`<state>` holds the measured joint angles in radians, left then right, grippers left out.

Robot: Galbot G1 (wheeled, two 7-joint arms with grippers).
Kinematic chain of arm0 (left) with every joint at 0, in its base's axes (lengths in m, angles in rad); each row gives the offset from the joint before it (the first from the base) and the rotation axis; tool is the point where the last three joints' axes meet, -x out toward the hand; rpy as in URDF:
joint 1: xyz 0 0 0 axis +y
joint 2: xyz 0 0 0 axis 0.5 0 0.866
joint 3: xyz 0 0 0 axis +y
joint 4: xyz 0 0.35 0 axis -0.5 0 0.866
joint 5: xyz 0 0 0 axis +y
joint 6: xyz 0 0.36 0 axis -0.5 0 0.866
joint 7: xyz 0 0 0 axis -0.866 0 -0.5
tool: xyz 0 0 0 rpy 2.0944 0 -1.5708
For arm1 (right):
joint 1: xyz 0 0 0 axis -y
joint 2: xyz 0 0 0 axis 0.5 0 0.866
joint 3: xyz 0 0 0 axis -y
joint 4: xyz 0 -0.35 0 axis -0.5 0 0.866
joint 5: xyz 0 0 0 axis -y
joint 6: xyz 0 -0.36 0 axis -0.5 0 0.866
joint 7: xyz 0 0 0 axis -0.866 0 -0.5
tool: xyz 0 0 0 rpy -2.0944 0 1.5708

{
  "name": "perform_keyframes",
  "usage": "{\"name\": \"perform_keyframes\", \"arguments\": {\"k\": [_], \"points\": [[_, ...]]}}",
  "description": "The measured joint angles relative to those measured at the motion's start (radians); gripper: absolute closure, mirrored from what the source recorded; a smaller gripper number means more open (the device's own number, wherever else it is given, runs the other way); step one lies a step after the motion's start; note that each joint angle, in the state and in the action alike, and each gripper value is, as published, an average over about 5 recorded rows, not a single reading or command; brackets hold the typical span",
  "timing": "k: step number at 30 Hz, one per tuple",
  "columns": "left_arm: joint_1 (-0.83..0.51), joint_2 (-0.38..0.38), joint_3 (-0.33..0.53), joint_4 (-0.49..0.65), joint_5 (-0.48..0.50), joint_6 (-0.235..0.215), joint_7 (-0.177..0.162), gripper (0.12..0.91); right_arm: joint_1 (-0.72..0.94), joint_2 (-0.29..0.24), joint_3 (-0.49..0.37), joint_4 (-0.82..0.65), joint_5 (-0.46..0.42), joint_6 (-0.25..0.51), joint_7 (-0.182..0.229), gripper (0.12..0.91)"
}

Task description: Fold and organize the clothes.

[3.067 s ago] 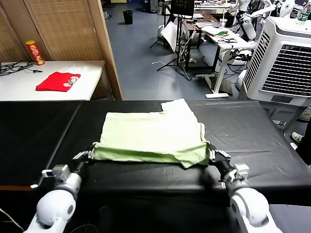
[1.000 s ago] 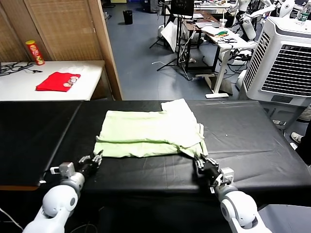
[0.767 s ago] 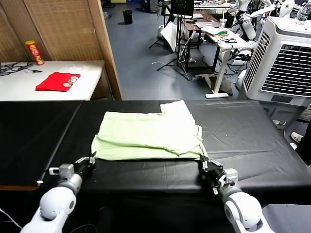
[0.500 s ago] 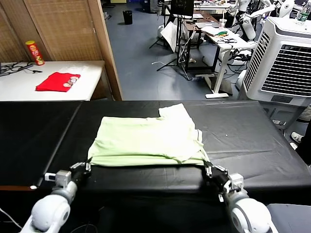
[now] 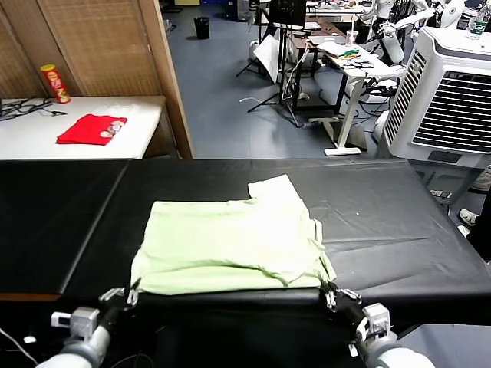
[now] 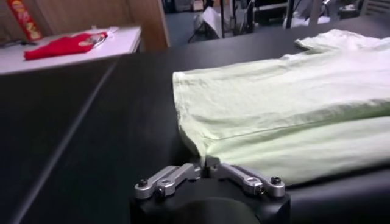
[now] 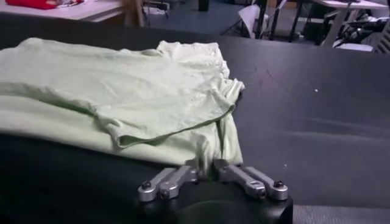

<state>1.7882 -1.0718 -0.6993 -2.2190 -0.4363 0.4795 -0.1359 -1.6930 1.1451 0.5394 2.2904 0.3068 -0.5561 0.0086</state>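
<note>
Folded shirt (image 5: 230, 245) on bench (image 5: 399, 222): thin, limp, light; grasp near corners; left gripper (image 6: 208, 175) and right gripper (image 7: 210, 176), both partly open.

head: high, forward-down | wrists: low, close — share shirt (image 5: 230, 247)

Folded shirt (image 6: 286, 115) beside left end effector (image 6: 209, 171)

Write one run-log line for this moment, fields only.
item: pale green shirt, folded, near edge of black table | left gripper: at near-left corner | right gripper: at near-right corner
</note>
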Motion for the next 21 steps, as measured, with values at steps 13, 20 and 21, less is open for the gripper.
{"name": "perform_keyframes", "arguments": {"k": [13, 20, 21], "points": [[-0.140, 0.023, -0.031, -0.022, -0.169, 0.023, -0.019, 0.233, 0.388, -0.050, -0.035, -0.155, 0.110, 0.009, 0.053, 0.227], [-0.444, 0.098, 0.077, 0.162, -0.287, 0.069, -0.051, 0.232, 0.770, -0.025, -0.204, -0.474, 0.130, 0.035, 0.092, 0.227], [-0.491, 0.110, 0.099, 0.196, -0.307, 0.073, -0.054, 0.232, 0.820, -0.018, -0.229, -0.525, 0.128, 0.038, 0.091, 0.227]]}}
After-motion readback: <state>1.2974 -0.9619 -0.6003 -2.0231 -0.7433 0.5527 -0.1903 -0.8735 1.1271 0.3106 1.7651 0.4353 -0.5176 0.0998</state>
